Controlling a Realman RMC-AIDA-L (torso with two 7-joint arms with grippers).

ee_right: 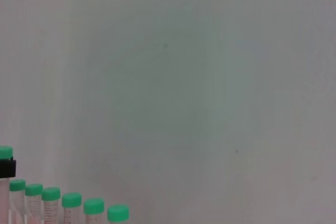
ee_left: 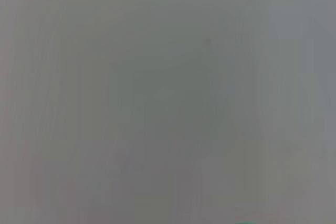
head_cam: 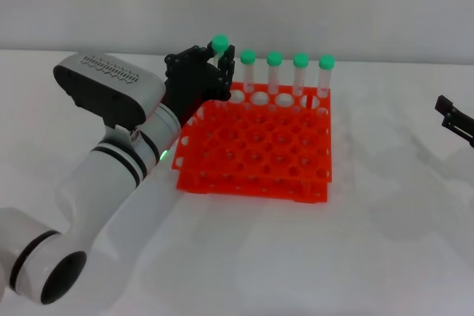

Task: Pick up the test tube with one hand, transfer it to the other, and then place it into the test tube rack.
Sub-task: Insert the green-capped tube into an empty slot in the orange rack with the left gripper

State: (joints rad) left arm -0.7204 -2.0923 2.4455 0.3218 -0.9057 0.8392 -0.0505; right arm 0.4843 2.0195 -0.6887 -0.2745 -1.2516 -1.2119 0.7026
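The test tube (head_cam: 219,51), a slim clear tube with a green screw cap, is being held upright by the left gripper (head_cam: 215,72) over the far left corner of the test tube rack (head_cam: 255,146), its cap standing higher than the caps of the four seated tubes (head_cam: 286,72) that are lining the rack's far row to its right. The black fingers (head_cam: 227,72) are closing around the tube's body just below the cap; whether the tapered tip is already entering a hole cannot be told, since the gripper is covering it. Judged from its build, the tube is light, stiff and smooth-walled, so it is likely to slip or tilt under a loose hold, and the best purchase is high on the body just under the cap, where the cap's ledge is stopping downward slide. The right gripper (head_cam: 455,120) is resting well apart at the right edge of the scene, only its dark tips showing, so whether it is open or closed cannot be told. The right wrist view is looking across a row of green caps (ee_right: 71,200) toward the raised tube (ee_right: 5,153) with a black finger across it. The left wrist view is showing only a blank grey field. No brand, label or readable writing is showing on any tube or on the rack.
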